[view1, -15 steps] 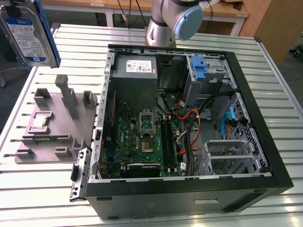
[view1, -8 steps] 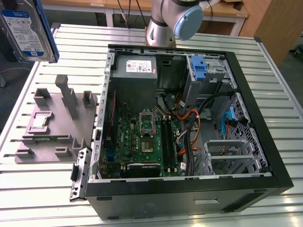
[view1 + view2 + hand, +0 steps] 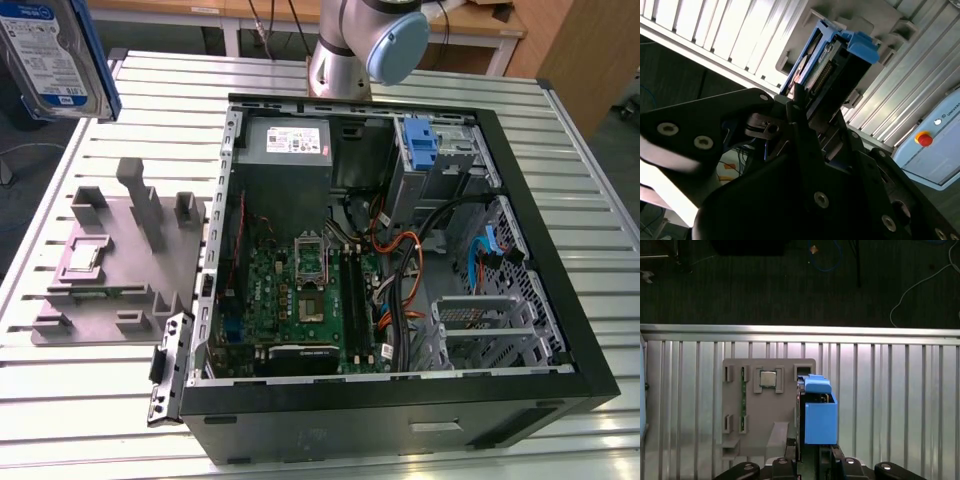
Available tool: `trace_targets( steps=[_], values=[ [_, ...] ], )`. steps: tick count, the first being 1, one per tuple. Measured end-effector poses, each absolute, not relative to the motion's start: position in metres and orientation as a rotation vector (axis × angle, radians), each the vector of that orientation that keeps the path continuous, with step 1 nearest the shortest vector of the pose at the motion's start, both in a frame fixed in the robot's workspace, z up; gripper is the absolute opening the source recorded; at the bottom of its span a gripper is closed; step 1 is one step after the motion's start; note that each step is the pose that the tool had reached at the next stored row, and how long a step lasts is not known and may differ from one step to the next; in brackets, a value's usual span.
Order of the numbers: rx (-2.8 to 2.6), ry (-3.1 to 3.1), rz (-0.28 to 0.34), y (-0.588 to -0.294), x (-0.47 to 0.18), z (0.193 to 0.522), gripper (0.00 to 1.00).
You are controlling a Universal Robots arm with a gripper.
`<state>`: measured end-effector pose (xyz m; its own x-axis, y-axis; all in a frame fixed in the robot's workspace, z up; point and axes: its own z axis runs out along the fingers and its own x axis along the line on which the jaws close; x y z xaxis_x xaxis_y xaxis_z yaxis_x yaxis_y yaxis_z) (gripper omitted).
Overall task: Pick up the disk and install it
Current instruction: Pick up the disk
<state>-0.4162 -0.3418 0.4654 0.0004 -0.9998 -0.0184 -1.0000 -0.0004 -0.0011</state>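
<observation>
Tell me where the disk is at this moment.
The gripper holds the disk in the air at the exterior view's upper left, near the grey fixture tray, outside the computer case.

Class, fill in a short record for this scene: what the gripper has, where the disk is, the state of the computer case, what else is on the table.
gripper: shut on the disk
disk position: in the air, over the edge of the grey fixture
computer case: open, lying on the slatted table, motherboard exposed
disk in case: not yet
fixture location: on the table, to the exterior view's left of the case
</observation>
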Motion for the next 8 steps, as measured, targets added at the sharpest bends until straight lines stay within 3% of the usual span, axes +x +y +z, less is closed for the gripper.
trace_targets(
  steps=[8],
  values=[
    [-2.212,2.211,0.019,-0.3418,-0.4159,0.4767,0.35]
  ],
)
